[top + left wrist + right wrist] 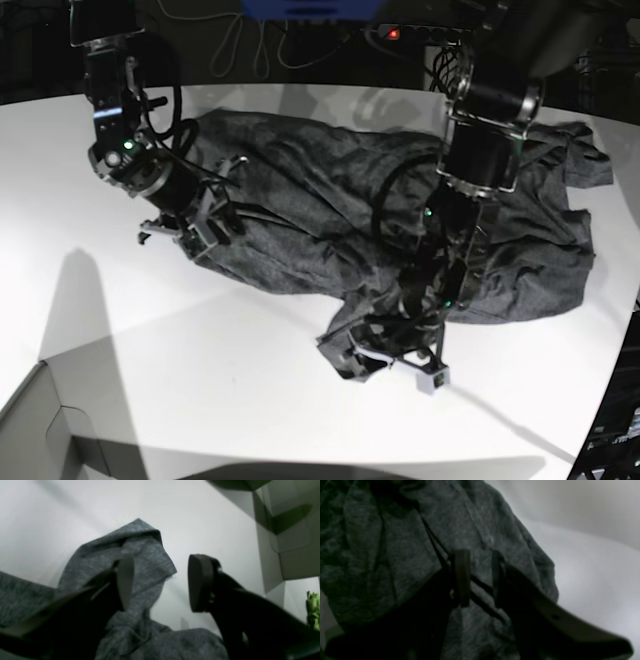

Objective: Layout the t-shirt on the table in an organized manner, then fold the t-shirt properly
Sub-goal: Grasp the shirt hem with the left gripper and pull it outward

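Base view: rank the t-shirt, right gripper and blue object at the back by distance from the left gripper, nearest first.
1. t-shirt: its corner lies right by the left gripper.
2. right gripper: across the shirt, on the view's left.
3. blue object: top of the view, beyond the table's far edge.

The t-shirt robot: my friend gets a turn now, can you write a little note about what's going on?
Left gripper: open, holding nothing, low over a bunched corner of the t-shirt.
Right gripper: jaws a little apart, over the shirt's other end; the views don't settle whether it pinches cloth.
The t-shirt lies rumpled across the table, wrinkled, one sleeve sticking out at the far side.
Done: the shirt is roughly spread out.
Left: smooth it flat, then do all the folding.
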Robot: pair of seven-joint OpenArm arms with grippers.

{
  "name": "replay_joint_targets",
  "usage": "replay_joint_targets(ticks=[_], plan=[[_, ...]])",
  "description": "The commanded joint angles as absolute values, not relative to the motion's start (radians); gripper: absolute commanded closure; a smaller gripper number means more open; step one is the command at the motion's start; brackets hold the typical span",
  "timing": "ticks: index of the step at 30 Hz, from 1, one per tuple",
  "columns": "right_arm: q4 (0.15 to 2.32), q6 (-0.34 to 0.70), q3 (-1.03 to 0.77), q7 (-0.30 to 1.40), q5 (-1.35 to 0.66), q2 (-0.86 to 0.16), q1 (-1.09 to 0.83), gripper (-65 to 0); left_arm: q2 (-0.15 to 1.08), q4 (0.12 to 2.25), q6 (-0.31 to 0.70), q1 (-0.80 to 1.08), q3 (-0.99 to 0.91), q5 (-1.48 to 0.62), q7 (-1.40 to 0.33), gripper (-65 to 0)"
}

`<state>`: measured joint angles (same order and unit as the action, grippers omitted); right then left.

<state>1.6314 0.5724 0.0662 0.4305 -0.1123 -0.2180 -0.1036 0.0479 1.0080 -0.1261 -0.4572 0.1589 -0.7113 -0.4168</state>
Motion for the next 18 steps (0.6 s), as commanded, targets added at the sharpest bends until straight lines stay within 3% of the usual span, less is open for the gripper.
replay_joint_targets(ticks=[1,5,11,18], plan=[[1.65,0.575,0.05,0.407,-0.128,-0.226,-0.101,-15.6,0.045,0.981,-0.125,-0.498,0.159,-0.713,-0.407,-35.9],[1.65,0.575,0.044,0.407,-0.128,-0.226,-0.105,-15.6,0.018,0.835,-0.122,-0.541,0.157,-0.714,-0.406,-38.3],[1.65,0.575,0.044,0.412,-0.128,-0.228,-0.107,-15.6,0.004,0.763,-0.12,-0.555,0.162,-0.714,-0.295,-38.1],[1.65,0.575,0.042,0.414,-0.128,-0.245,-0.107,-15.6,-0.001,0.702,-0.117,-0.556,0.162,-0.714,-0.28,-38.1]])
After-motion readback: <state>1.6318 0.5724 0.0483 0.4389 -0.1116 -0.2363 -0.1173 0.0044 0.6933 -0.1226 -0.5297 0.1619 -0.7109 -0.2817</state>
